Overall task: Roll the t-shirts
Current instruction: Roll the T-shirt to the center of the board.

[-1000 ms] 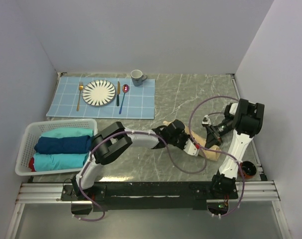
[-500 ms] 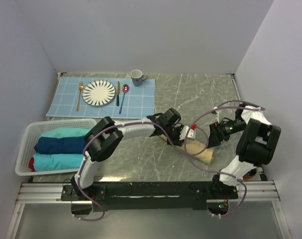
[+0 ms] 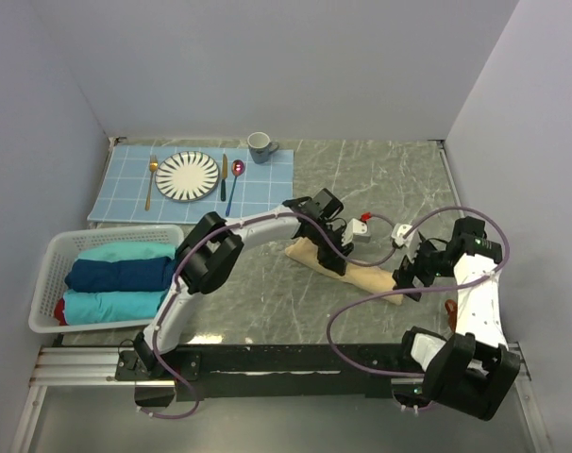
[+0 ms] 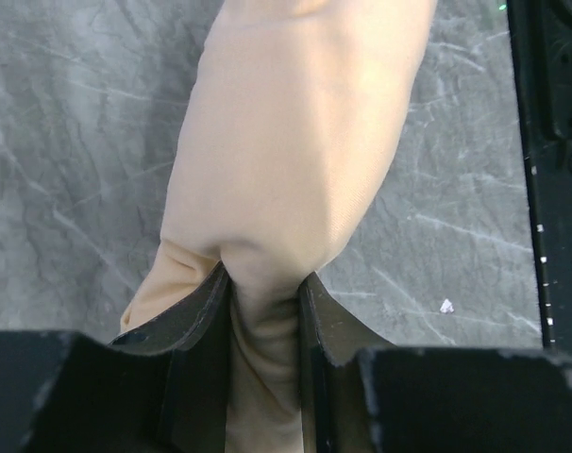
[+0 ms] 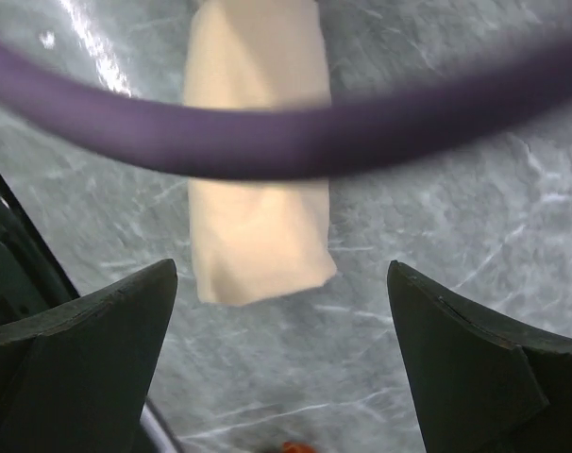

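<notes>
Marble table: rolled t-shirt, placemat, basket

Grey veined marble-look tabletop between plain pale lavender walls, under soft even light.

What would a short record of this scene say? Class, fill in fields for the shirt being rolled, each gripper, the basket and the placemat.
shirt in work: tan t-shirt, rolled into a tube, lying on the table
left gripper: shut on the middle of the roll
right gripper: open over one end, holding nothing
basket: teal shirts and a navy shirt
placemat: plate, cutlery, mug
</notes>
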`<action>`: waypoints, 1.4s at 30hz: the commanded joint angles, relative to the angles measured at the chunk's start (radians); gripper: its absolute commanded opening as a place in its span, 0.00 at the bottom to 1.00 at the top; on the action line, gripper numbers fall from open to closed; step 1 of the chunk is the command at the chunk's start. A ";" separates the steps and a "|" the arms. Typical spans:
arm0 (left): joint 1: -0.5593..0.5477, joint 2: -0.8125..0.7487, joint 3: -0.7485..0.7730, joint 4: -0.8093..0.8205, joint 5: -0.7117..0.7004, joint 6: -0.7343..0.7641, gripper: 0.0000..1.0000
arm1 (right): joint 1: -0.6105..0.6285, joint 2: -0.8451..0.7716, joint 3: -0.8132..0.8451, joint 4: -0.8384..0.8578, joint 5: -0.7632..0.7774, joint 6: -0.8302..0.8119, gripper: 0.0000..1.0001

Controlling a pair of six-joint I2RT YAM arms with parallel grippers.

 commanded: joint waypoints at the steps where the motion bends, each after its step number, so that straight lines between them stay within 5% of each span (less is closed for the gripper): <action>1: -0.012 0.126 0.120 -0.211 0.084 -0.002 0.12 | 0.013 -0.013 -0.011 -0.085 -0.001 -0.264 1.00; 8: -0.006 0.181 0.171 -0.231 0.071 -0.025 0.12 | 0.111 -0.076 -0.048 -0.041 0.021 -0.338 1.00; 15: 0.012 0.232 0.211 -0.231 0.145 -0.106 0.12 | 0.269 -0.174 -0.214 0.222 0.048 -0.071 1.00; 25: 0.046 0.262 0.229 -0.201 0.196 -0.137 0.12 | 0.283 0.146 -0.165 0.379 0.097 0.136 0.99; 28: 0.064 0.269 0.229 -0.188 0.220 -0.146 0.11 | 0.283 0.265 -0.116 0.340 0.105 0.133 0.80; 29: 0.068 0.270 0.228 -0.187 0.229 -0.144 0.11 | 0.283 0.299 -0.097 0.318 0.113 0.120 0.64; 32: 0.081 0.272 0.226 -0.175 0.236 -0.152 0.12 | 0.277 0.434 -0.025 0.258 0.128 0.123 0.42; 36: 0.095 0.253 0.196 -0.138 0.197 -0.186 0.25 | 0.266 0.592 0.108 0.186 0.113 0.156 0.33; 42: 0.146 0.044 -0.020 0.196 0.004 -0.377 0.45 | 0.263 0.838 0.303 0.027 0.113 0.158 0.31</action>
